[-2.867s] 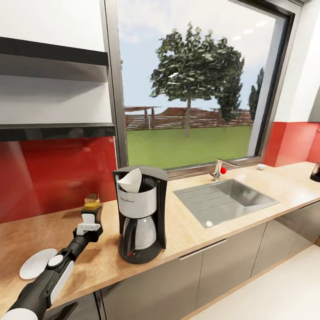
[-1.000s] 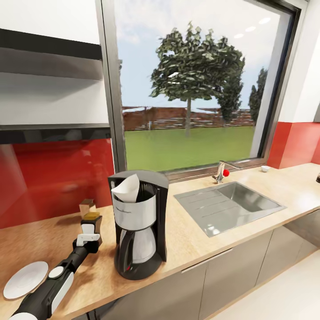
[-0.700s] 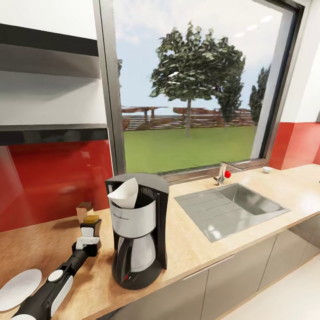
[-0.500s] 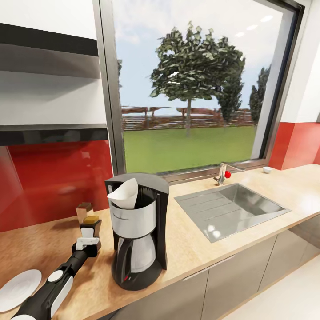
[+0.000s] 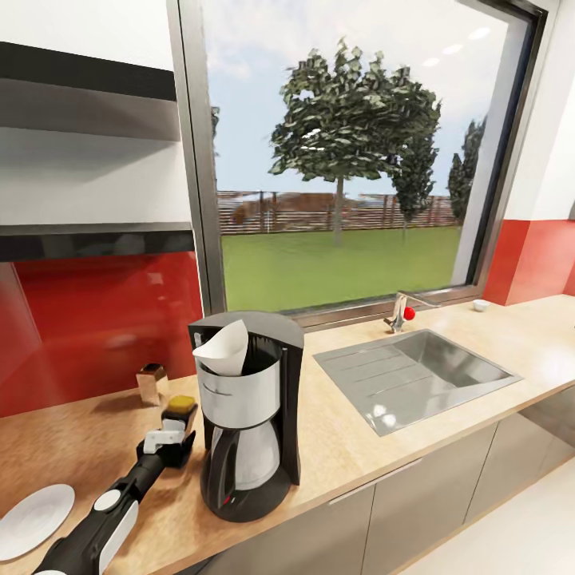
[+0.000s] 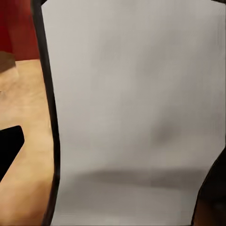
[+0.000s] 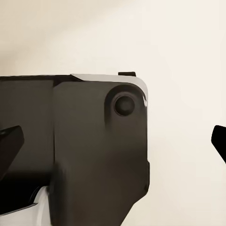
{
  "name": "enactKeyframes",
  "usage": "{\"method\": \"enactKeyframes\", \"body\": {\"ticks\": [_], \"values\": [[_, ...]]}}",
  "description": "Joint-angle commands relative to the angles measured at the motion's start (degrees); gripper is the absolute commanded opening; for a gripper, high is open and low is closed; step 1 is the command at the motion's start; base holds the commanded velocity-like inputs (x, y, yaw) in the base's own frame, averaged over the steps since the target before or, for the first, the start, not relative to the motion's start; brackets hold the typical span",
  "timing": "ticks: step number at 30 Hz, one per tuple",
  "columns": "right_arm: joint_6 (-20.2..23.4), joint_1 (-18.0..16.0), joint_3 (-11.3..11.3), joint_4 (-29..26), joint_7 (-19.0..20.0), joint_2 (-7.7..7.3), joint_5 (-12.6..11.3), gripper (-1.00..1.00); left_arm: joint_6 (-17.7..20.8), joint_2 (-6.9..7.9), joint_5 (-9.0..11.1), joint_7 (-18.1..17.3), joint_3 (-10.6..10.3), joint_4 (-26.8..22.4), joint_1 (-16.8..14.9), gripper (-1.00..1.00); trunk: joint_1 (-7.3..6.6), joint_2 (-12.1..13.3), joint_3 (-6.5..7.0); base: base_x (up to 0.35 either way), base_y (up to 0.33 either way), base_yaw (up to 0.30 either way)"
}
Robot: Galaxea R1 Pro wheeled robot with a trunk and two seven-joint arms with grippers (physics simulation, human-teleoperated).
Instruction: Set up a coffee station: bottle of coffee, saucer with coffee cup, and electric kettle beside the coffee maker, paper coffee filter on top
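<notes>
The black coffee maker [image 5: 243, 415] stands on the kitchen countertop [image 5: 359, 439] with the white paper coffee filter [image 5: 224, 348] in its top. Just left of it, my left gripper [image 5: 177, 422] is open around the bottle of coffee [image 5: 182, 402], whose yellow cap shows above the fingers. In the left wrist view the bottle's whitish label [image 6: 132, 117] sits between the dark fingertips [image 6: 9, 148]. The saucer [image 5: 32, 519] lies at the counter's near left. A small white coffee cup [image 5: 479, 304] sits far right by the window. The black kitchen shelf [image 5: 96, 238] is upper left. My right gripper [image 7: 114, 141] is open.
A small tan box [image 5: 150, 383] stands against the red backsplash behind the bottle. A steel sink [image 5: 415, 371] with a faucet [image 5: 402, 310] is set into the counter right of the coffee maker. Grey cabinet fronts [image 5: 415, 495] run below the counter edge.
My left gripper has carried the bottle to the right and nearer, away from the tan box and closer to the coffee maker. Earlier the camera shifted, sliding the saucer and sink across the picture.
</notes>
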Motion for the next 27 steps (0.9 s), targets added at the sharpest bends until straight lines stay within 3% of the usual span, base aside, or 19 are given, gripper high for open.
{"method": "enactKeyframes", "body": {"ticks": [1,27], "values": [[-0.2,-0.02,-0.09,0.06,-0.02,0.02,-0.04,1.0,-0.16,0.06,0.59,-0.15,-0.23,0.07,0.01,1.0,0.02,-0.04,-0.02,0.0,0.0,0.0],[-0.2,-0.02,-0.11,0.06,-0.02,0.14,-0.1,1.0,-0.25,0.14,0.63,-0.14,-0.03,-0.21,0.04,1.0,0.02,-0.04,-0.02,0.0,0.0,0.0]]}}
